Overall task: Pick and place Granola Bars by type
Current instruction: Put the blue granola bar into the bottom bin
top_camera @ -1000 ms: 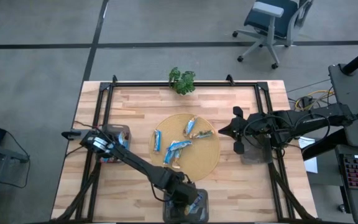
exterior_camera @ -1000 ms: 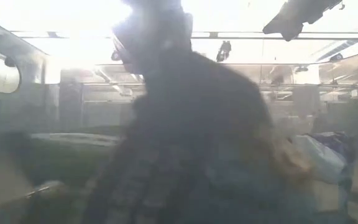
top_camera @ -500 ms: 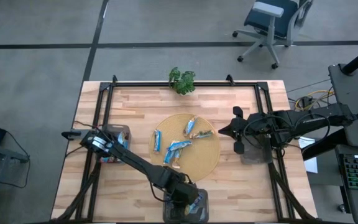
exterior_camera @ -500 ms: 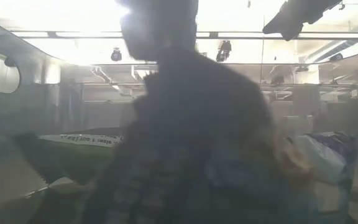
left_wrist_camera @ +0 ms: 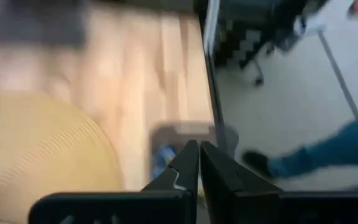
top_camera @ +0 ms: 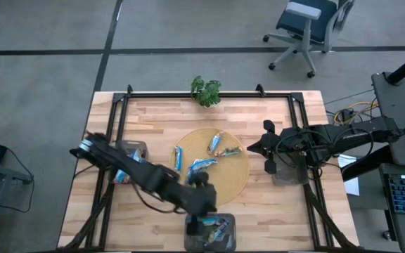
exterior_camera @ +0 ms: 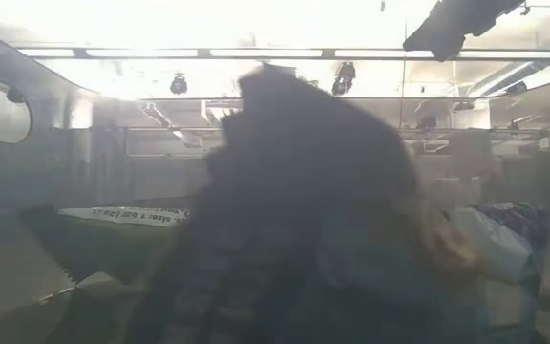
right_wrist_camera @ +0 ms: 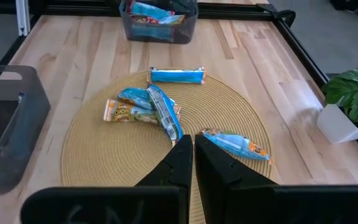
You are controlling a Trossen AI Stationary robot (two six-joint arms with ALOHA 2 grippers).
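I am taking the round woven mat (top_camera: 223,165) as my landmark. Nearest me, the left arm is reaching across the table from the mat's left side, its elbow bent, with the left gripper (top_camera: 204,199) hanging over the mat's near edge, just beyond the grey bin at the near table edge (top_camera: 211,232). Its fingers are pressing together with nothing between them; the left wrist view (left_wrist_camera: 199,163) is showing that plainly, along with a bin holding something blue just past the mat.

On the mat itself, several blue Granola Bars (top_camera: 201,166) are lying in a loose cluster, one apart toward the mat's left (top_camera: 178,157) and two on its far right part (top_camera: 229,150). More bars are sitting in the near bin and in the bin left of the mat (top_camera: 131,160).

The right arm is waiting level at the mat's right side, the right gripper (top_camera: 252,148) pointing at the mat with its fingers (right_wrist_camera: 180,158) pressed together, holding nothing.

The right wrist view is giving me wrapper detail that the high view is not: orange markings on two bars (right_wrist_camera: 124,111). The low view is mostly blocked by a dark blurred shape close to the lens.

Farthest, a small potted plant (top_camera: 206,91) is standing beyond the mat.
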